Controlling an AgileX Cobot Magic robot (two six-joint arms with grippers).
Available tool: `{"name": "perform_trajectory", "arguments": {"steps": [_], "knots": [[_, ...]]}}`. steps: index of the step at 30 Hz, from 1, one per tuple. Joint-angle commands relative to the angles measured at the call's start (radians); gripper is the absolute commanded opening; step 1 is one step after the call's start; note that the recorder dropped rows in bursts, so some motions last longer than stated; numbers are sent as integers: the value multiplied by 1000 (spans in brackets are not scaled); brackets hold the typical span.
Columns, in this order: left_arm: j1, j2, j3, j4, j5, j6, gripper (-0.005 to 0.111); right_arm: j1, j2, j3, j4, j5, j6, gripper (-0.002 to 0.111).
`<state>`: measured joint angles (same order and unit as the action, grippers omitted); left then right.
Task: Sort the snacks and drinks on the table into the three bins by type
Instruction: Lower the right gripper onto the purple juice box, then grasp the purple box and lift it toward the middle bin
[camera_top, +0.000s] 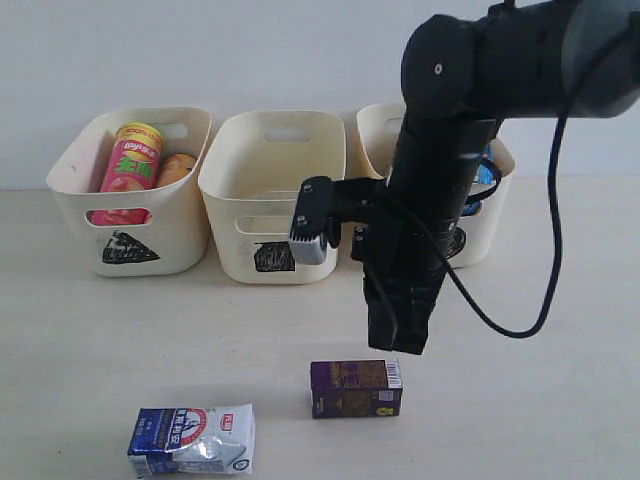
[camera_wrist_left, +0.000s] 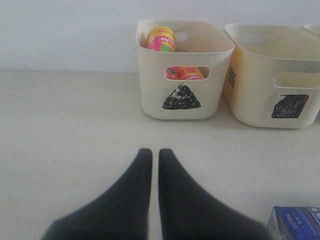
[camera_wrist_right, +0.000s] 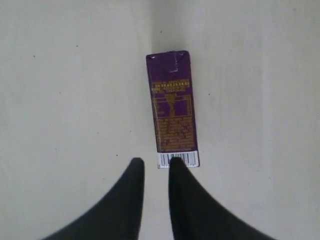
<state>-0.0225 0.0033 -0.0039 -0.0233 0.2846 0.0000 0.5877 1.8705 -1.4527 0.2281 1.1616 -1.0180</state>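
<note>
The purple box carton (camera_top: 356, 388) (camera_wrist_right: 172, 107) lies flat on the beige table (camera_top: 540, 400) near the front. My right gripper (camera_top: 398, 345) (camera_wrist_right: 155, 162) hangs just above its barcode end, a little open, with nothing between the fingers; one fingertip (camera_wrist_right: 176, 162) overlaps the barcode in the right wrist view. The blue-and-white milk pouch (camera_top: 192, 440) (camera_wrist_left: 296, 222) lies at the front left. My left gripper (camera_wrist_left: 155, 152) is shut over bare table and does not show in the exterior view. The pink-red chip tube (camera_top: 132, 157) (camera_wrist_left: 161, 39) stands in the triangle bin (camera_top: 175, 235) (camera_wrist_left: 150, 90).
The yellow-red tube (camera_top: 176, 168) leans beside the pink-red one. The square bin (camera_top: 240, 200) (camera_wrist_left: 250, 90) looks empty. The circle bin (camera_top: 490, 225), half hidden by the right arm, holds a blue bag (camera_top: 487, 172). A wall runs behind the bins.
</note>
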Motion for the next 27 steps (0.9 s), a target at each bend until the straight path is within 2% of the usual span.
{"name": "perform_trajectory", "arguments": {"steps": [1,4,6,11,27], "knots": [[1,-3,4,-11,-6,-7,4,3,26,-5,7,-37,-19,49],[1,-3,4,-11,-6,-7,4,3,39,-5,43,-94,-7,81],[1,-3,4,-11,-6,-7,4,5,50,-5,55,-131,-11,89],[1,-3,4,-11,-8,-7,4,5,98,-5,55,-154,-16,85],[1,-3,4,-11,-6,-7,4,5,238,-5,56,-216,-39,85]]}}
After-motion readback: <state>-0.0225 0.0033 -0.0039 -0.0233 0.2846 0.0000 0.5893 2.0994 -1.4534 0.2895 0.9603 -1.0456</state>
